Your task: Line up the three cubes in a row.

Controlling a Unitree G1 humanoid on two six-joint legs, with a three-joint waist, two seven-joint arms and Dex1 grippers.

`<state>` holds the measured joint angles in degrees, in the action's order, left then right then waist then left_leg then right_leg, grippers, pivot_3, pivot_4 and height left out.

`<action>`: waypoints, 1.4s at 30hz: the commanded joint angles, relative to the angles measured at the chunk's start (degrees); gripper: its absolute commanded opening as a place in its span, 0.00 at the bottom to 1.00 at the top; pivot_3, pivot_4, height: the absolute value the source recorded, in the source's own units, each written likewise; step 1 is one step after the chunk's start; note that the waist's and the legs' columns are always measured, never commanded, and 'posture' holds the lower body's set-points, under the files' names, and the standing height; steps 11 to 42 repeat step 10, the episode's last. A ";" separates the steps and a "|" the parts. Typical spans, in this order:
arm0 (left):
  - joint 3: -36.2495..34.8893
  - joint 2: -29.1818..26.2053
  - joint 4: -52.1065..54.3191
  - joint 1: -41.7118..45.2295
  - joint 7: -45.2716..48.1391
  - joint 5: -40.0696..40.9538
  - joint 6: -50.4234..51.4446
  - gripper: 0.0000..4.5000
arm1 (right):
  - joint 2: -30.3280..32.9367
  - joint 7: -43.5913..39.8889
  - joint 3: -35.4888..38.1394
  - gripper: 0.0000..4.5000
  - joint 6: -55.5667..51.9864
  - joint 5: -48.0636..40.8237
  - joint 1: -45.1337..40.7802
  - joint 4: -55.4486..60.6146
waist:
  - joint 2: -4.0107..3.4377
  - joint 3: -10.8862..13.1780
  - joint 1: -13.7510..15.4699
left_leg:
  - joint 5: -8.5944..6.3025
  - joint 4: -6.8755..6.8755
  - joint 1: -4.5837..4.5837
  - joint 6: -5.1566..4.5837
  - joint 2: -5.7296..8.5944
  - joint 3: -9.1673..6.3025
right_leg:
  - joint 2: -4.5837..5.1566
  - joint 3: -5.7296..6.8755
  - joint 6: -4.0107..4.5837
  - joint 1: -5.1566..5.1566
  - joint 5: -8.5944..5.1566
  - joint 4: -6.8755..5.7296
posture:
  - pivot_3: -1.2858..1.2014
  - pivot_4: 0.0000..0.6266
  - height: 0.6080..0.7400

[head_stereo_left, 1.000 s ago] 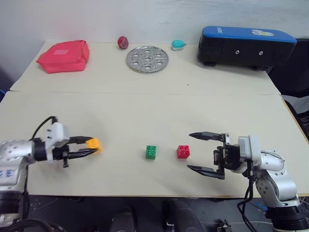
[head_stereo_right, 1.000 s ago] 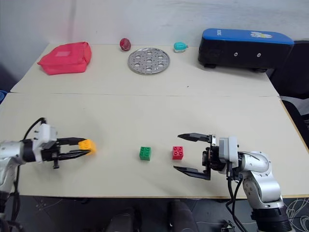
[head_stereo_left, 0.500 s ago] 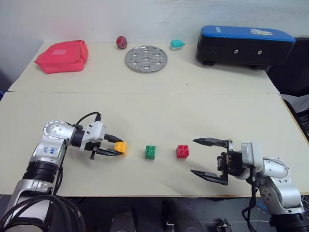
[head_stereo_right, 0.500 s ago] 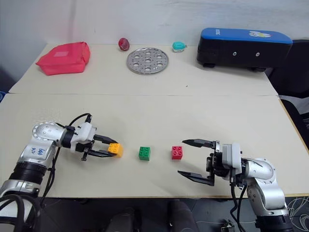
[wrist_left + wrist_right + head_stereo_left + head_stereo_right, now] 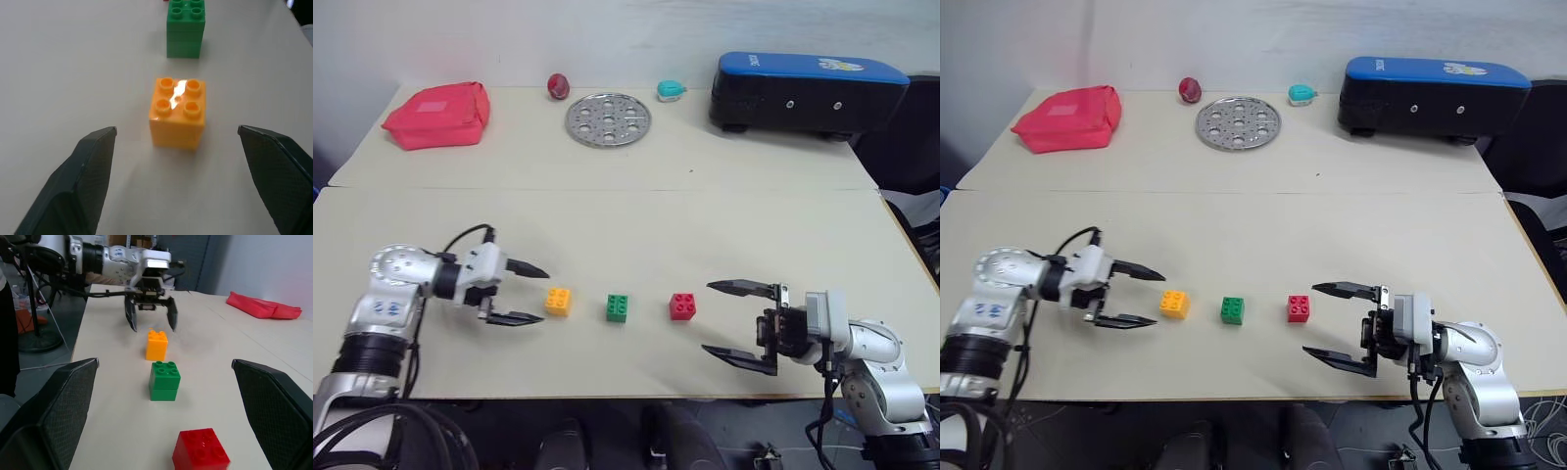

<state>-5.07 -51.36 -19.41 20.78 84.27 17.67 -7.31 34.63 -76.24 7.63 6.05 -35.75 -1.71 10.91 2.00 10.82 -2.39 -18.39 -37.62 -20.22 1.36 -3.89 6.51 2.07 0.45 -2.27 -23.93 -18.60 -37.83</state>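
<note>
1. In the lower middle of the frame, on the table (image 5: 705, 215), three bricks sat in a row: the yellow-orange brick (image 5: 558, 301), the green brick (image 5: 618, 307) and the red brick (image 5: 683, 306).
2. The left gripper (image 5: 529, 293) was just left of the yellow-orange brick, with its fingers wide apart and not touching it.
3. The right gripper (image 5: 734, 318) was at the lower right, near the red brick, with its fingers wide apart and nothing between them.
</note>
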 commanded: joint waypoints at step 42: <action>-23.78 -8.10 12.08 -21.95 -8.80 5.15 7.23 0.89 | 14.49 -10.07 4.16 1.00 -0.03 3.15 -6.11 -10.39 | -0.08 0.05 0.87 | -0.03 0.03 0.02 -0.18 0.15 -0.13 | 0.32 0.22 0.01 0.10 0.00 0.06 | 0.52 0.24 1.00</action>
